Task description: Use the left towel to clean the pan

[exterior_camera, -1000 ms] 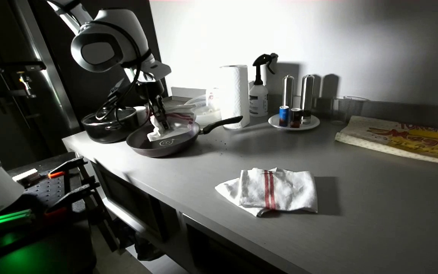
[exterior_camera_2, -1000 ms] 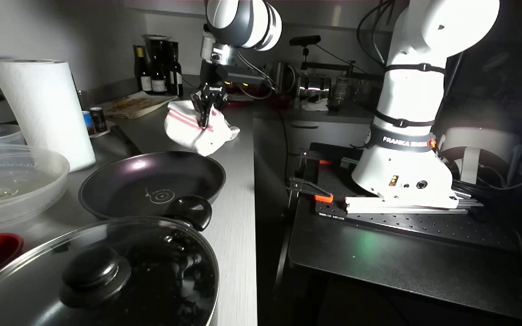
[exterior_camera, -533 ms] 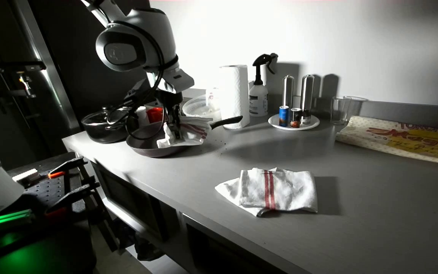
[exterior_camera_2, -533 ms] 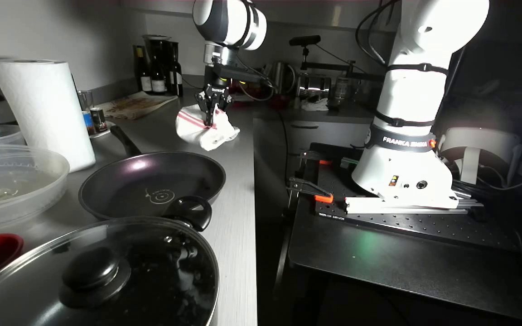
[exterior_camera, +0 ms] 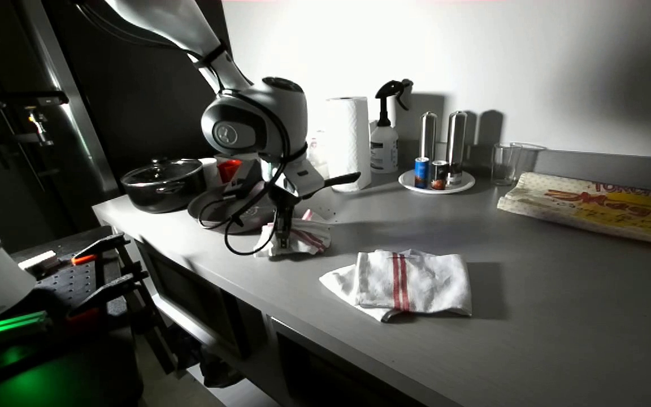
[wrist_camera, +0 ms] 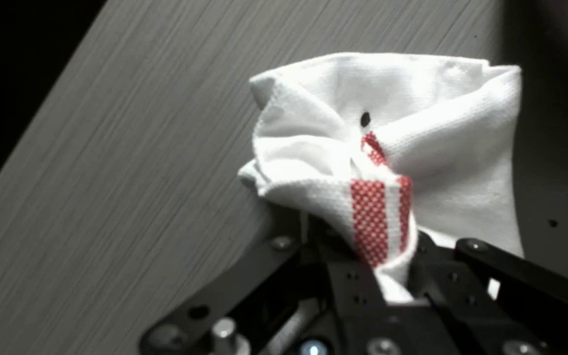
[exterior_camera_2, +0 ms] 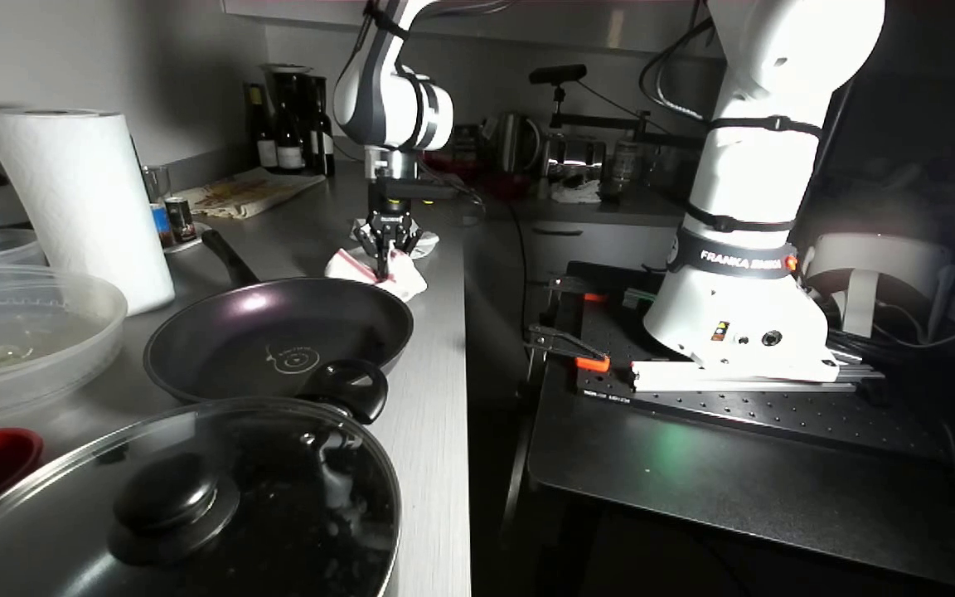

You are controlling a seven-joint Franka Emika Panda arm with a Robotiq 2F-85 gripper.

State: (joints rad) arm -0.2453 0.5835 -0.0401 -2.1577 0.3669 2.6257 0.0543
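My gripper is shut on a white towel with red stripes, low over the counter beside the pan. In the wrist view the towel hangs bunched between the fingers, with a small dark speck on it. The towel's underside is at or just above the counter; I cannot tell if it touches. The dark pan shows uncovered in an exterior view, with its handle pointing away from the lidded pot. A second white towel with red stripes lies folded on the counter.
A black pot with a glass lid stands beside the pan. A paper towel roll, clear plastic bowl, spray bottle and white plate with cans stand along the wall. The counter's front edge runs close to the gripper.
My gripper has carried the towel from over the pan, past its rim, to the counter beside it, and has come lower. The pan and the folded towel have not moved.
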